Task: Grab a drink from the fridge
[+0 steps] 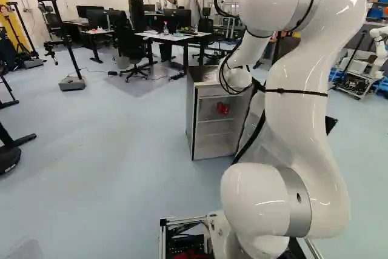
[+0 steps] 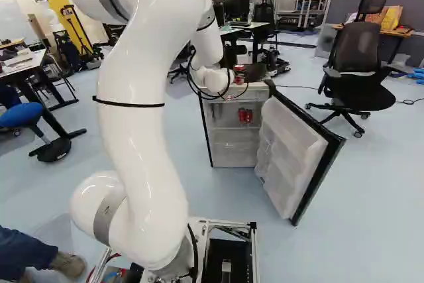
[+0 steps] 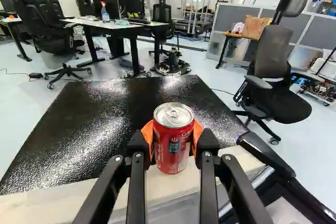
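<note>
Item 1: drink can [image 3: 173,148], qty 1, red w/ silver top, upright, tab end up; pos. btwn the fingers of the black gripper [image 2: 238,74], at the near edge of the fridge top [image 3: 121,124]. Whether can base touches that top or is just above: can't tell. Item 2: gripper, per wrist view, closed on the can, orange pads [image 3: 198,132] pressing it from two opp. sides. Item 3: white arm [image 2: 142,137], rising from its base joint, upper part bent fwd, wrist end by the front of the fridge [image 2: 232,138]; black cables looped at wrist. Item 4: fridge, upright on floor, top black & textured w/ pale near edge, interior w/ shelves facing the base. Item 5: fridge door [image 2: 291,157], open, swung out to R of the cabinet in R base view, translucent bins on inner face, dark outer edge. Item 6: red cans [image 2: 248,116], qty 2, side by side on a shelf inside fridge. Item 7: office chair [image 3: 277,72], black, R of fridge in R base view. Item 8: desk [image 3: 121,27], white top, dark legs, beyond fridge, w/ monitors [image 3: 123,1] & spray bottle [image 3: 105,13], red nozzle. Item 9: stool [image 2: 23,116], blue seat, far L of R base view. Item 10: another robot [image 1: 381,50], white, partly in view at R edge of L base view.
</note>
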### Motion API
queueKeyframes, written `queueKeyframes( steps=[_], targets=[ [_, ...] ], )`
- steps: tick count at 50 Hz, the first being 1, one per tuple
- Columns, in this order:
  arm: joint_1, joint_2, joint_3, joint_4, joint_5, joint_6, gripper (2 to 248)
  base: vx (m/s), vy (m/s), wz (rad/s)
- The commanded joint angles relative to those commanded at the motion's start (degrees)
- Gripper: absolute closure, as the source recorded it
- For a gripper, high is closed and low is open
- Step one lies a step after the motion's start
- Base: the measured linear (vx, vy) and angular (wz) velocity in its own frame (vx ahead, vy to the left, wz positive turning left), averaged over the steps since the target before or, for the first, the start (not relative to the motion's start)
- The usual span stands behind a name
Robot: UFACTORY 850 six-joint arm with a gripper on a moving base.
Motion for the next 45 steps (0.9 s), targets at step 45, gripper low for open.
queueKeyframes(
  steps=[45],
  targets=[
    [0.17,-4.04,-5.33,1.38,-0.55,0.0,88,0.0,0.0,0.0]
  ],
)
